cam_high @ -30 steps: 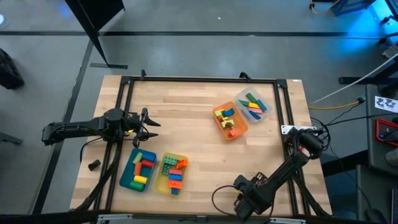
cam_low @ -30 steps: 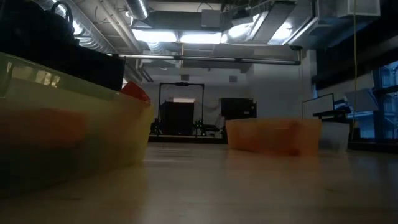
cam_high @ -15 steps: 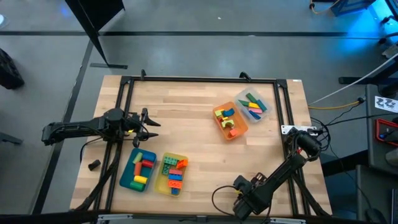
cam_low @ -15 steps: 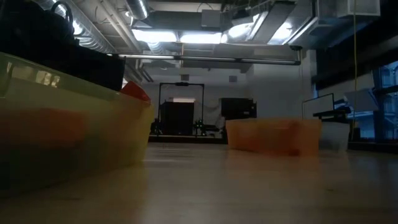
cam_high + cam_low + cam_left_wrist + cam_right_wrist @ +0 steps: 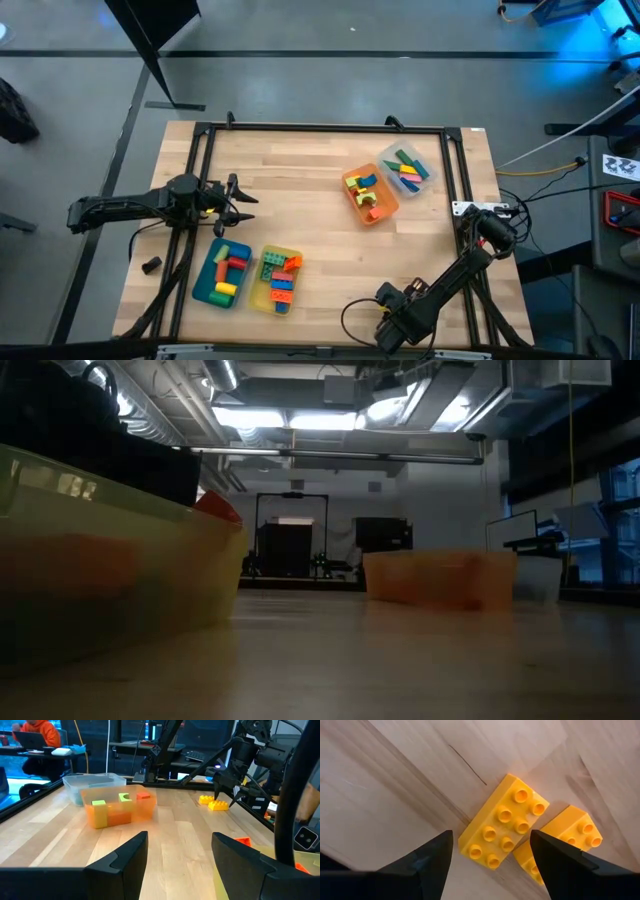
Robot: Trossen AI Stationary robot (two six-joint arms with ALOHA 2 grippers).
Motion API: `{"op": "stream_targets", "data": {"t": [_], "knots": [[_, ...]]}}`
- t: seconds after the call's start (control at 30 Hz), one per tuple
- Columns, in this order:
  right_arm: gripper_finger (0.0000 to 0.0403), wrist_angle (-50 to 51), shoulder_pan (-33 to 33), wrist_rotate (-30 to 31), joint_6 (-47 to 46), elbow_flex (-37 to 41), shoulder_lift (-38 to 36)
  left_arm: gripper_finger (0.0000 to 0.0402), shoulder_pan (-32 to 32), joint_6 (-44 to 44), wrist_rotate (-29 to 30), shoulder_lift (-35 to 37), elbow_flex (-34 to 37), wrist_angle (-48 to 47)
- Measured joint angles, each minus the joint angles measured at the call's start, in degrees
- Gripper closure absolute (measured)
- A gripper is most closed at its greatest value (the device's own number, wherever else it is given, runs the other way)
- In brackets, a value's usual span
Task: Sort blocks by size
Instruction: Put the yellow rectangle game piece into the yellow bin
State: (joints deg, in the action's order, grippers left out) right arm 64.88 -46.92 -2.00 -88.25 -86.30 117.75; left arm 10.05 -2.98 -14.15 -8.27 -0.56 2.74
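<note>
Four trays sit on the table (image 5: 300,190) seen from overhead: a teal tray (image 5: 200,285) and a yellow tray (image 5: 255,290) side by side near one edge, and an orange tray (image 5: 375,221) beside a clear tray (image 5: 431,181) farther across. All of them hold mixed blocks (image 5: 235,263). Two yellow blocks (image 5: 208,201) lie loose under an arm stretched in from the side.

From table height, the yellow tray's wall fills the near side with a red block (image 5: 218,508) showing over its rim.

The left wrist view shows the left tool (image 5: 180,855) well above the table, fingers apart and empty, facing the orange tray. Off to the side, the right tool (image 5: 226,795) hangs above the yellow pair.

The right wrist view looks straight down: fingers spread wide, gripping nothing, with the longer yellow block between them and the shorter one just beside it.
</note>
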Motion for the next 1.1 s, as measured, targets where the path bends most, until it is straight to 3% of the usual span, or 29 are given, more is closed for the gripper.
{"op": "stream_targets", "data": {"t": [0.4, 0.67, 0.93, 1.1], "knots": [[0.0143, -0.42, 0.01, -0.81, 0.28, -0.02, 2.95, 0.0196, -0.01, 0.00, 0.00, 0.00, 0.00, 0.00], [0.0255, -2.48, 0.03, 0.44, 1.45, 0.00, 2.99, 0.0196, 0.01, 0.00, -0.02, 0.00, 0.00, 0.00], [0.0262, -5.51, 1.18, 11.18, 4.92, -4.76, 3.30, 0.0196, 0.00, 0.00, 0.00, 0.00, 0.00, 0.00], [0.0254, -8.04, 3.44, 19.70, 12.74, -11.46, 3.30, 0.0196, -0.01, 0.00, 0.00, 0.00, 0.00, 0.00]]}}
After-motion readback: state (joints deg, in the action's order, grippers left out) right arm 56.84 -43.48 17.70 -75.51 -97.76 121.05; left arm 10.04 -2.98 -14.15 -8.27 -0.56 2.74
